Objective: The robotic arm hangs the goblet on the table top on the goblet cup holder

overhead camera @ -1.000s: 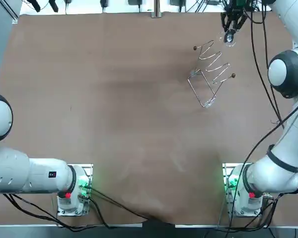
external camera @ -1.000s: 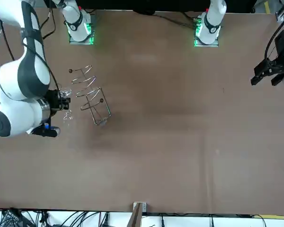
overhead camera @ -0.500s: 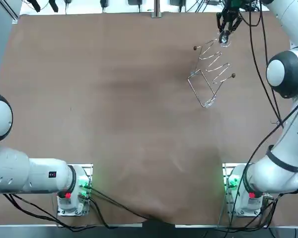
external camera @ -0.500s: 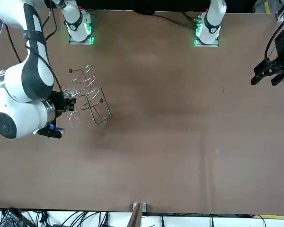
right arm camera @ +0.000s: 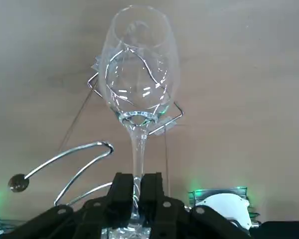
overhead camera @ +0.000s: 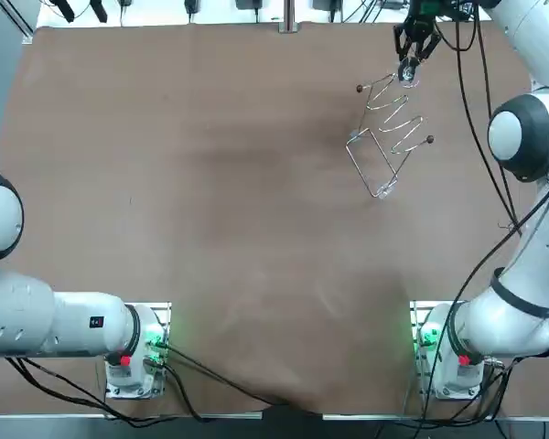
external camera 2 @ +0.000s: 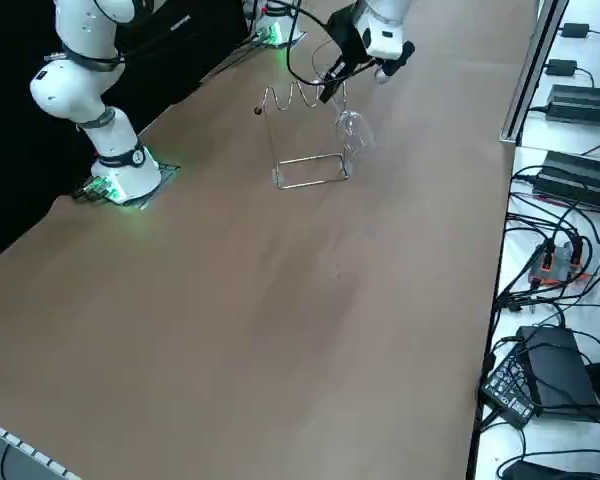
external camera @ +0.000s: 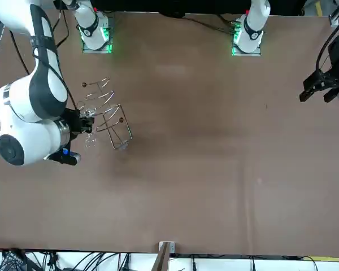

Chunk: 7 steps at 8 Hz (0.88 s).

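Two black fingers (right arm camera: 122, 188) of the right hand (right arm camera: 136, 185) are closed tightly on the stem of the goblet (right arm camera: 138, 84), whose bowl points away from the wrist. The hand hovers over the far right of the tabletop (overhead camera: 210, 183), with the goblet just beside the far end of the wire rack (overhead camera: 389, 137).

You've a glossy clear-glass goblet (right arm camera: 137, 84), shiny metal-wire holder (overhead camera: 389, 135), matt brown table (overhead camera: 210, 183); the right gripper (right arm camera: 136, 185) by the holder looks matt black.

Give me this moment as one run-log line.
right gripper: shut on goblet stem | goblet: bowl down, beside holder | hung: not yet
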### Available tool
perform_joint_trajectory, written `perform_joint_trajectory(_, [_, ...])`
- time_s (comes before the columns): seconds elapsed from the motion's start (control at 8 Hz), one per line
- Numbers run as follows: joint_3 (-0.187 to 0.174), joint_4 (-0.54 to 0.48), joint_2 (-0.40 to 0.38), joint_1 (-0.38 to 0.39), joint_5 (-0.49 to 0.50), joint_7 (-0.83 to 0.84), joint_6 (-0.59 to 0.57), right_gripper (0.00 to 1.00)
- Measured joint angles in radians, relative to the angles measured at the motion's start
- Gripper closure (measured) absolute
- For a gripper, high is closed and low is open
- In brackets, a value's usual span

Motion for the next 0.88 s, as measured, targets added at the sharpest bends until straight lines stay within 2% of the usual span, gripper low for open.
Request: perform_joint_trajectory(0.88, [0.0,0.002,0.011,0.009,0.06,0.055,0.033,0.89])
